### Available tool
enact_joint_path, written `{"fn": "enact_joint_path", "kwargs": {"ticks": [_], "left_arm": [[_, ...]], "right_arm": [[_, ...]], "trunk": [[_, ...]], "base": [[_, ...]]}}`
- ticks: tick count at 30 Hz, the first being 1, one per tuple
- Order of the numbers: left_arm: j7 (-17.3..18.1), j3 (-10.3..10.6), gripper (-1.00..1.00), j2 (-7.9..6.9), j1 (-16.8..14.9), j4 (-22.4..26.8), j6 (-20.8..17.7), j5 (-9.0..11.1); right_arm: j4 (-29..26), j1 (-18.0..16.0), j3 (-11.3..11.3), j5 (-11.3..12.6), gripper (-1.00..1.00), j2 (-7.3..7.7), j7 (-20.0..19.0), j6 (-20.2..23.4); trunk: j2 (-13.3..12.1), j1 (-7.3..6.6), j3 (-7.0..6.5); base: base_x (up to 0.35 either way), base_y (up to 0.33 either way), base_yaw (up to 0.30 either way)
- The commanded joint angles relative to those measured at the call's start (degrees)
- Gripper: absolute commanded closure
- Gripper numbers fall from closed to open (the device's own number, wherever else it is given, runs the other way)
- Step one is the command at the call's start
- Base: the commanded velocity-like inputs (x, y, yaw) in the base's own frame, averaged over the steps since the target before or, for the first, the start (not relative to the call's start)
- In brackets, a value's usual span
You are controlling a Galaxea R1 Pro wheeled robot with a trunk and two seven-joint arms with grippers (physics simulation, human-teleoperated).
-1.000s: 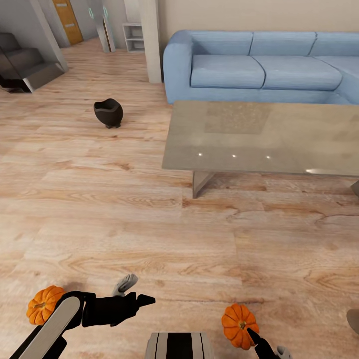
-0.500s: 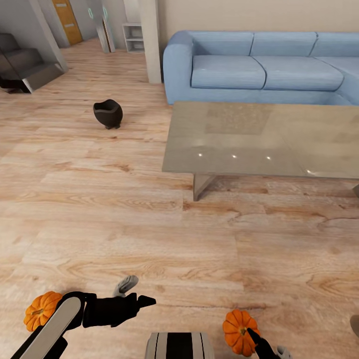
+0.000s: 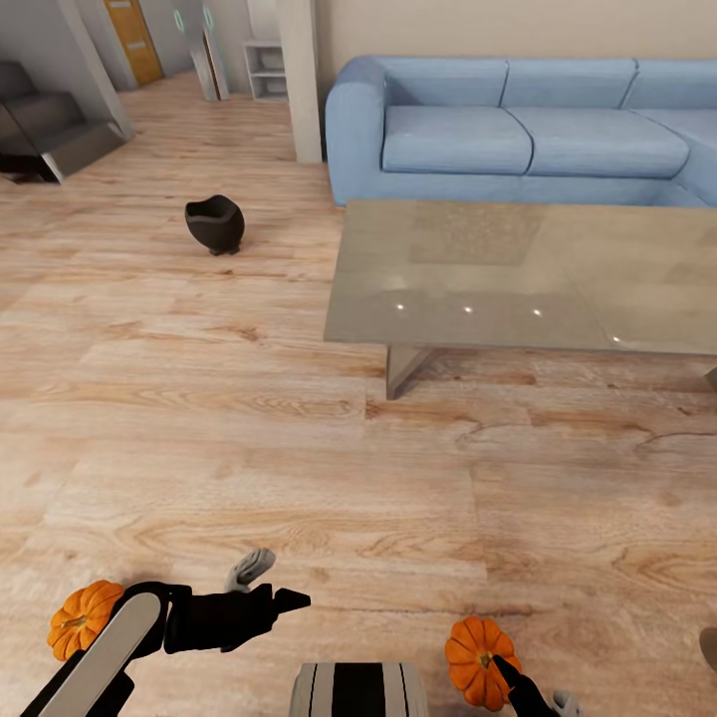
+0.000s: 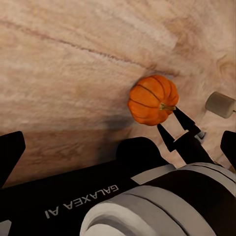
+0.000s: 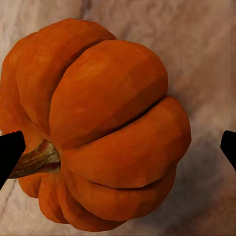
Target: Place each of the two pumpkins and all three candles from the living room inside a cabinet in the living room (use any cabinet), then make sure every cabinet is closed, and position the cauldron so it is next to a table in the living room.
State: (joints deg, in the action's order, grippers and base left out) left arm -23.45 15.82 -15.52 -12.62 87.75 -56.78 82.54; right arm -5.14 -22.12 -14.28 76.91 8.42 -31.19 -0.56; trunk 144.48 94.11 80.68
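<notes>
While right end effector (image 5: 118, 147) gapes spread, pumpkin (image 5: 96, 125) lies between fingertips, ungripped.

— Where does the head view look from?
— High up, facing forward and down over the plank floor (image 3: 249, 438) toward the far sofa (image 3: 518, 129).
— And the wrists?
— The left wrist camera looks down from some way off at the right pumpkin (image 4: 152, 100); the right wrist camera sits very close above it (image 5: 98, 128). The head view shares it (image 3: 478, 662), near right.

Black arm (image 4: 73, 206) marked "GALAXEA AI"; grey-white cuff (image 4: 162, 211).
</notes>
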Motion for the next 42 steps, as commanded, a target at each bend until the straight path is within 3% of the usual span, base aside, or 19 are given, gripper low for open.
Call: {"fn": "enact_joint_path", "kwargs": {"ticks": [1, 17, 42], "left_arm": [[-0.58, 0.04, -1.0, -0.04, -0.03, 0.05, 0.0, 0.6], [-0.55, -0.29, -1.0, -0.04, -0.03, 0.05, 0.0, 0.6], [-0.55, -0.43, -1.0, -0.04, -0.03, -0.03, 0.0, 0.61]], "right_arm": [[0.04, -0.02, -0.49, 0.52, -1.0, 0.02, -0.19, -0.06], [0.04, -0.02, -0.49, 0.52, -1.0, 0.03, -0.19, -0.06], [0.04, -0.02, -0.49, 0.52, -1.0, 0.01, -0.19, -0.06]], "trunk": [[0.01, -0.01, 0.04], [0.12, 0.2, 1.81], [0.12, 0.2, 1.81]], "base": [[0.0, 0.0, 0.0], [0.0, 0.0, 0.0], [0.014, 0.02, 0.0]]}}
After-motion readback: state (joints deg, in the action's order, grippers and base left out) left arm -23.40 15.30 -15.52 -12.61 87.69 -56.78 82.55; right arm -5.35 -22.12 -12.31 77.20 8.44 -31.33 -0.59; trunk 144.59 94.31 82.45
